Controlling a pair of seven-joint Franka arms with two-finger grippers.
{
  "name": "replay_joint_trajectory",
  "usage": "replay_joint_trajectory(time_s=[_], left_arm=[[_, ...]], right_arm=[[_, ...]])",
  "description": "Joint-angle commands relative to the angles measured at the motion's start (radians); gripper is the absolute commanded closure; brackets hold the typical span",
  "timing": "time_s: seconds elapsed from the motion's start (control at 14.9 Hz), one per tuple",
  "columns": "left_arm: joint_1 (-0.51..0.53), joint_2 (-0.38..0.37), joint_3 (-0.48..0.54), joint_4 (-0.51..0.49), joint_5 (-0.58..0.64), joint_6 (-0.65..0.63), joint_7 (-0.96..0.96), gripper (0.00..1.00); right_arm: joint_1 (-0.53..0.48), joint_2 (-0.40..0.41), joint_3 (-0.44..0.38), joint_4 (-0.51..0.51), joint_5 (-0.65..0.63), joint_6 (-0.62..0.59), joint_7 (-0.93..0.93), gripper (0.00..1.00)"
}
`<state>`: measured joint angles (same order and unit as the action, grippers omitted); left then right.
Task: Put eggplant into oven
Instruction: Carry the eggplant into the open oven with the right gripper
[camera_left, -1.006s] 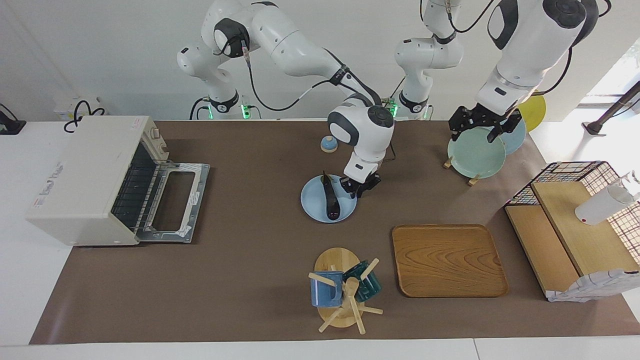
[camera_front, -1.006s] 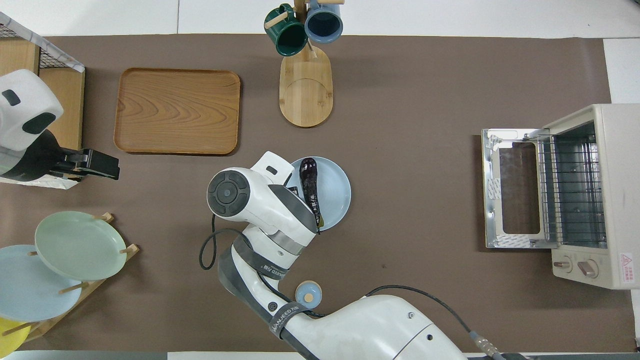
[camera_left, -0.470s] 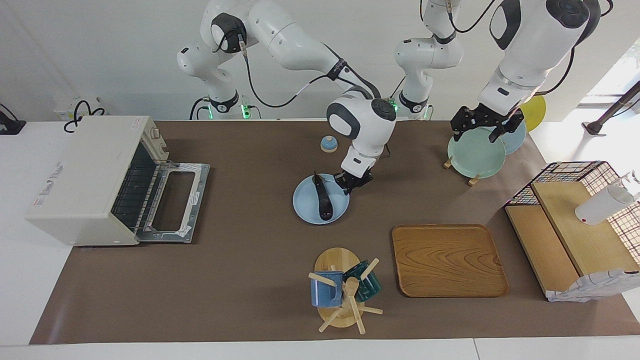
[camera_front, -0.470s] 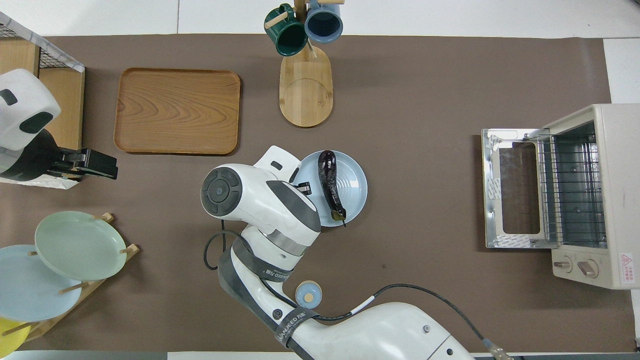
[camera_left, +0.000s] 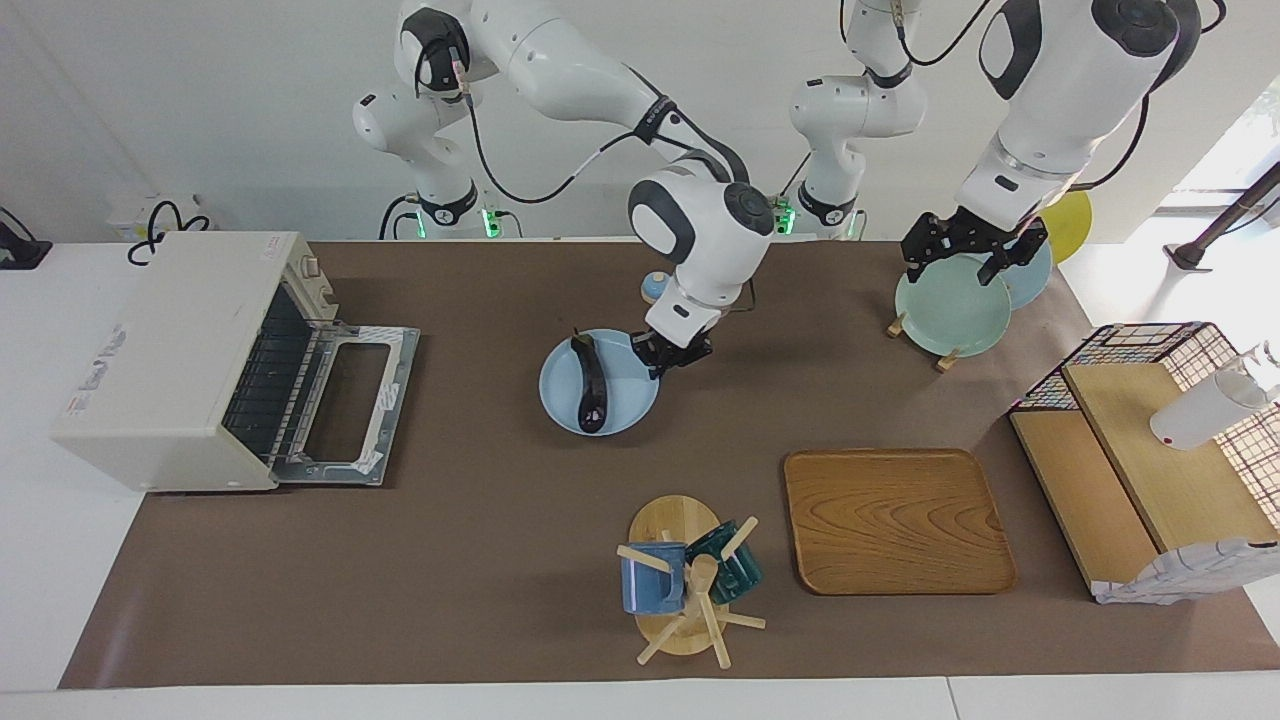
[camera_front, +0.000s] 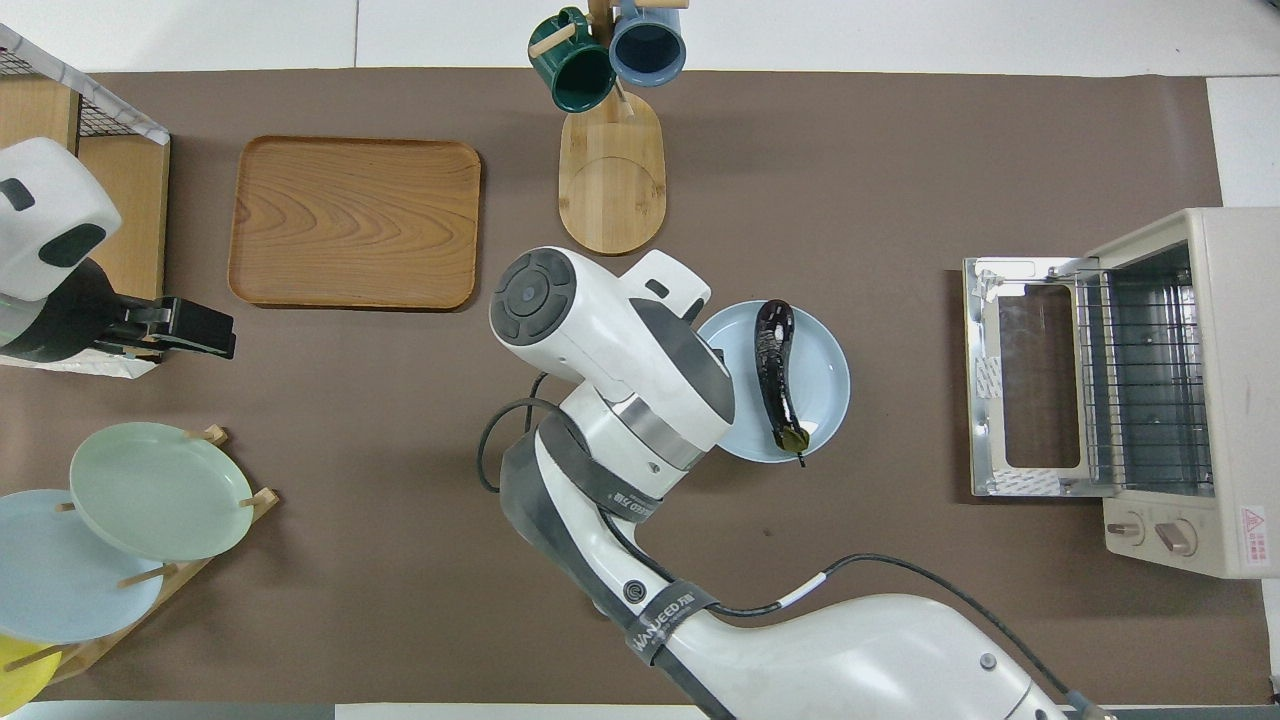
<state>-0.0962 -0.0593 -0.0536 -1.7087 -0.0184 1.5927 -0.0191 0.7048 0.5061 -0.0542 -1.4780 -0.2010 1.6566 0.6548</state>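
The dark purple eggplant (camera_left: 590, 395) (camera_front: 775, 375) lies along a light blue plate (camera_left: 560, 385) (camera_front: 828, 385) near the table's middle. My right gripper (camera_left: 662, 358) is shut on the plate's rim, at the edge toward the left arm's end; in the overhead view its own wrist hides it. The plate hangs above the table. The cream oven (camera_left: 165, 350) (camera_front: 1215, 390) stands at the right arm's end with its door (camera_left: 350, 400) (camera_front: 1025, 375) dropped open and the rack showing. My left gripper (camera_left: 965, 258) (camera_front: 200, 335) waits open near a green plate (camera_left: 950, 310).
A mug tree (camera_left: 685, 580) with two mugs and a wooden tray (camera_left: 895, 520) stand farther from the robots than the plate. A small blue knobbed lid (camera_left: 655, 288) lies nearer to the robots. A wire-and-wood shelf (camera_left: 1150, 450) fills the left arm's end.
My right gripper closed fully on the plate's rim and carried the plate with the eggplant toward the oven. The left arm barely moved.
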Motion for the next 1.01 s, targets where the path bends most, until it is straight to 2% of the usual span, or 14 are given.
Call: replay_joint_trajectory(time_s=[0.0,0.2,0.4,0.6,0.74,0.94], left_arm=[[0.013,-0.008,-0.006,-0.005,0.015,-0.008,0.004,0.0],[0.016,-0.01,-0.006,-0.005,0.015,-0.007,0.004,0.0],[0.009,-0.008,-0.006,-0.005,0.015,-0.007,0.004,0.0],[0.01,-0.01,-0.005,-0.003,0.015,-0.01,0.002,0.0],[0.016,-0.01,-0.005,-0.003,0.015,-0.011,0.002,0.0],[0.02,-0.01,-0.002,-0.003,0.015,-0.011,0.004,0.0]], right_arm=[[-0.056,-0.112,0.007,-0.187,-0.063,0.029,-0.01,1.0],[-0.129,-0.23,0.008,-0.355,-0.158,0.066,-0.102,1.0],[-0.237,-0.319,0.008,-0.459,-0.202,0.092,-0.186,1.0],[-0.374,-0.389,0.01,-0.537,-0.215,0.149,-0.364,1.0],[-0.409,-0.423,0.007,-0.591,-0.221,0.186,-0.408,1.0],[-0.484,-0.436,0.008,-0.604,-0.252,0.192,-0.507,1.0]])
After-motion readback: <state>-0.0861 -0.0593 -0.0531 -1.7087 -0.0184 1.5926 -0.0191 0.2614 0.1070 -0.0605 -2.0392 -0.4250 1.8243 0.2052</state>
